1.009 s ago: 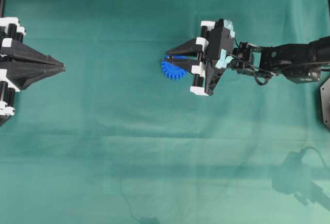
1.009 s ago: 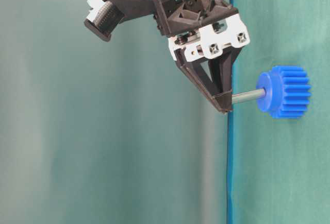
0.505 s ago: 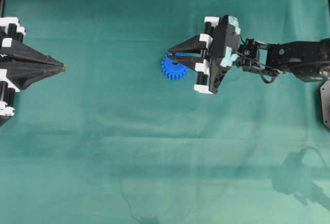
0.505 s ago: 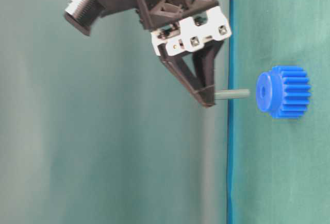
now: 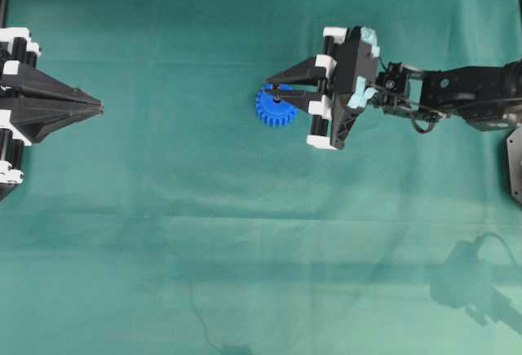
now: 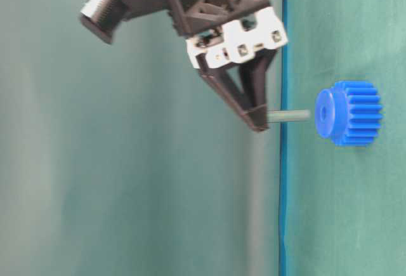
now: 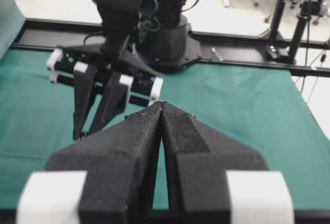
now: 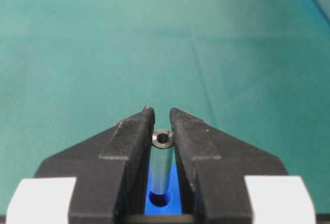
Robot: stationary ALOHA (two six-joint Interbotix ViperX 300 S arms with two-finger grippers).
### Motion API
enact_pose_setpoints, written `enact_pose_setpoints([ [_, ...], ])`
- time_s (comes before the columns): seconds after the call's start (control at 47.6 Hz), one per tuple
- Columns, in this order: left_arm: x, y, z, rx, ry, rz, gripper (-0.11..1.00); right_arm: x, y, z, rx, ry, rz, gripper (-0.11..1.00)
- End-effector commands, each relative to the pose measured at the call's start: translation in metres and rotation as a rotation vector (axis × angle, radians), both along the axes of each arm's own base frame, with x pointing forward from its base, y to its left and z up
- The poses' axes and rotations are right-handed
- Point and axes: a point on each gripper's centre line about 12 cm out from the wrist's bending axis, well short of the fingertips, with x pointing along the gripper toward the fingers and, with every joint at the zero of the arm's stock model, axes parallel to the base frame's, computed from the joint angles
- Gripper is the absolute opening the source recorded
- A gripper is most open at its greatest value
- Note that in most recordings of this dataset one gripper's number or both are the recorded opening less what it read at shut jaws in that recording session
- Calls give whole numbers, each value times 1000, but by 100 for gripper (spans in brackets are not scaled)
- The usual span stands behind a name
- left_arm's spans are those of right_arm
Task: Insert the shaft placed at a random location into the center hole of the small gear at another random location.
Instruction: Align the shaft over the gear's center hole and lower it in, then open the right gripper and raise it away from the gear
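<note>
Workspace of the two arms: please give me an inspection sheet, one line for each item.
Surface: green cloth, wrinkled, with shadows near the bottom right.
Job's things: small gear lies on the cloth; shaft points at the center hole, its tip just short of it, not inserted.
Clutter: nothing seen.
Grippers: right gripper shut on the shaft; left gripper shut, empty, at the left edge of the overhead view.
Cables: black wires along the right arm's wrist.
Surroundings: black frame rail, stands behind it.
</note>
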Motion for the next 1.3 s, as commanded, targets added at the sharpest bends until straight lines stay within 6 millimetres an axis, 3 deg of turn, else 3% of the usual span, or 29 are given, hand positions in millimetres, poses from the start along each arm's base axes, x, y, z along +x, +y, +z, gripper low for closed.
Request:
enact_pose_setpoints([
  [0.0,2,0,5,-3,-15,-1,-1,4,-1,3,-5,-40,-5,12],
  [0.21,2,0,5,-3,-15,-1,-1,4,-4,-17,16,-17,-34,12],
  [1.282,2,0,5,-3,-15,-1,-1,3,-3,-37,43,59,-37,12],
])
